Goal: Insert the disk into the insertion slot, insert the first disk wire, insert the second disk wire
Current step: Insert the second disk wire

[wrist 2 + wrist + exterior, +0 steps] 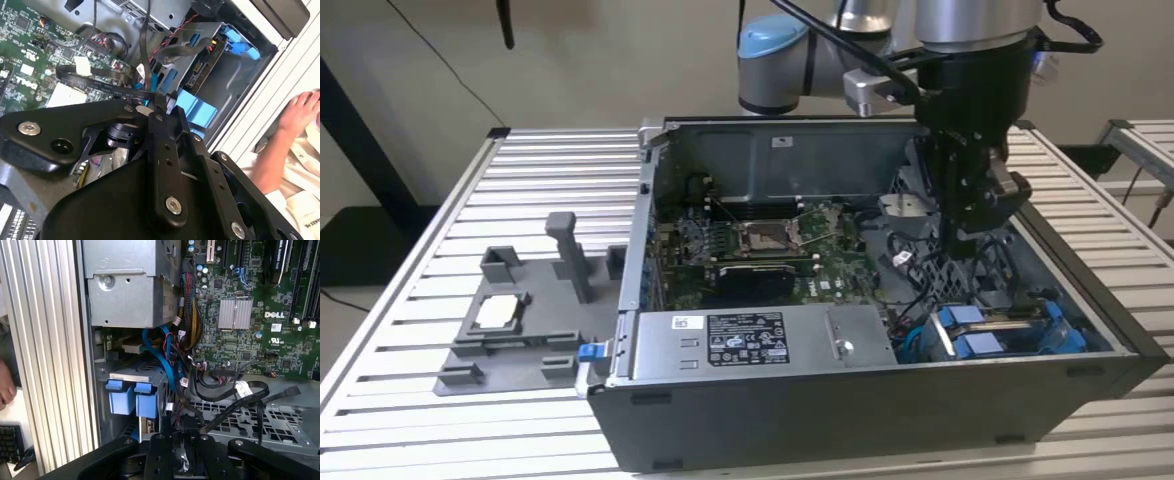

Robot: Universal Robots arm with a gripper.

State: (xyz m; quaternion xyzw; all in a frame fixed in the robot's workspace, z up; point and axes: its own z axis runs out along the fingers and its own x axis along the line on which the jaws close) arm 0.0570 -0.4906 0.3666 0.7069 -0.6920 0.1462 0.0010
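The open computer case [881, 400] lies on its side on the slatted aluminium table [400, 380], with its front panel toward the right in the exterior view. The robot arm [967, 60] reaches down into the case from above, and the gripper [963, 238] sits inside the case over the perforated black floor, between the green motherboard [761, 250] and the case's wall on the exterior view's right.

In the second wrist view, the gripper [159, 100] has its fingertips [172, 106] drawn close together around a black cable end; whether they actually clamp it cannot be told.

The insertion slot [1001, 330] is in the near corner of the case on the exterior view's right. Two blue plastic tabs [135, 397] edge its mouth in the first wrist view, and a blue ribbon cable [162, 357] runs down beside them. The disk [202, 65] appears seated inside the grey metal bay in the second wrist view, though only one edge shows.

A grey fixture tray [520, 330] rests on the table toward the exterior view's left, just beside the case. A person's hand [300, 112] rests on the table outside the case wall in the second wrist view.
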